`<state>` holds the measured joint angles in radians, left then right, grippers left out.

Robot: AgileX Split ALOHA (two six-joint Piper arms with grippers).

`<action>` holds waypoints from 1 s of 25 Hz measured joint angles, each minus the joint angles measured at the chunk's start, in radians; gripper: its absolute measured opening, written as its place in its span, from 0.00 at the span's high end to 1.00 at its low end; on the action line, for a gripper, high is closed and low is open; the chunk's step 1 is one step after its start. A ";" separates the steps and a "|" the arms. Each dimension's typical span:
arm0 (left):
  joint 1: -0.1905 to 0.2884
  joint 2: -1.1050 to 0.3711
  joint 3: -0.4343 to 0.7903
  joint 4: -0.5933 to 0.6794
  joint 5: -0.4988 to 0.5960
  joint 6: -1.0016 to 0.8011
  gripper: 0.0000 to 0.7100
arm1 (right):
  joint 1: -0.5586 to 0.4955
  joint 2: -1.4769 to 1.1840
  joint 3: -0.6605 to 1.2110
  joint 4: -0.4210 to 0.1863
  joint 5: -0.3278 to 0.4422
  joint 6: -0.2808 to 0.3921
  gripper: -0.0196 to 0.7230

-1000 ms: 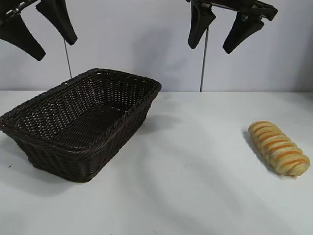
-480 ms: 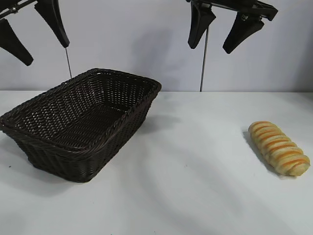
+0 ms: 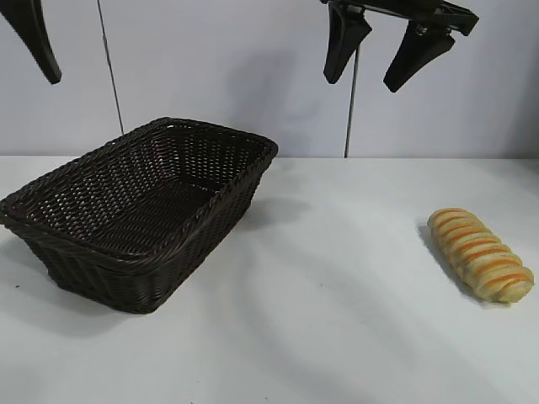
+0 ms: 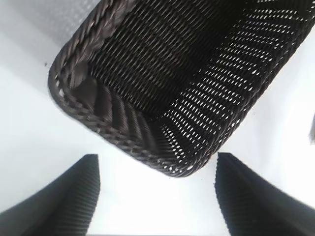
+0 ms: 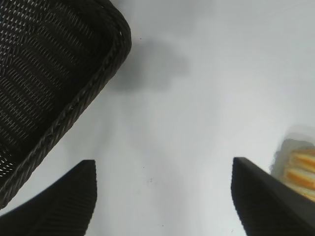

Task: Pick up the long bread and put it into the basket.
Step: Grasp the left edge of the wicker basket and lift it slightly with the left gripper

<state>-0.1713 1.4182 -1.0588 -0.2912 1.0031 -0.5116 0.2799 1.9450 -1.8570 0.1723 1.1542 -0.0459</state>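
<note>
The long bread (image 3: 481, 253), pale yellow with orange-brown stripes, lies on the white table at the right; one end of the long bread (image 5: 299, 167) shows in the right wrist view. The dark woven basket (image 3: 50, 210) stands at the left with nothing inside it, and its corner (image 4: 74, 93) fills the left wrist view. My right gripper (image 3: 368, 80) hangs open high above the table's middle, well left of the bread, nothing between its fingers. My left gripper (image 4: 156, 160) is open and empty, high over the basket's near left side; only one finger (image 3: 38, 42) shows in the exterior view.
The white table (image 3: 320, 320) stretches wide between basket and bread. A pale wall with two thin vertical rods (image 3: 349, 109) stands behind. The basket's rim (image 5: 93, 93) also shows in the right wrist view.
My left gripper has drifted left, so that only one finger stays in the exterior view. The right gripper, the bread and the basket have not moved.
</note>
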 joint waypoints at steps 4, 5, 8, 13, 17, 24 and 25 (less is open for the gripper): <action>0.000 -0.007 0.066 -0.019 -0.048 -0.087 0.31 | 0.000 0.000 0.000 0.000 0.000 0.000 0.24; 0.000 -0.007 0.072 -0.030 -0.063 -0.099 0.31 | 0.000 0.000 0.000 0.000 0.000 0.000 0.24; 0.000 -0.007 0.074 -0.074 -0.109 -0.137 0.31 | 0.000 0.000 0.000 0.000 -0.001 0.000 0.24; -0.043 -0.007 0.074 -0.084 -0.154 -0.235 0.31 | 0.000 0.000 0.000 0.000 -0.001 0.000 0.24; -0.113 0.027 0.074 -0.037 -0.189 -0.337 0.31 | 0.000 0.000 0.000 0.000 -0.001 0.000 0.24; -0.144 0.098 0.074 0.065 -0.196 -0.480 0.31 | 0.000 0.000 0.000 0.000 -0.001 0.000 0.24; -0.144 0.101 0.074 0.067 -0.200 -0.485 0.31 | 0.000 0.000 0.000 0.000 -0.001 0.000 0.24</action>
<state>-0.3150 1.5188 -0.9848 -0.2243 0.8031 -0.9966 0.2799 1.9450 -1.8570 0.1723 1.1533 -0.0459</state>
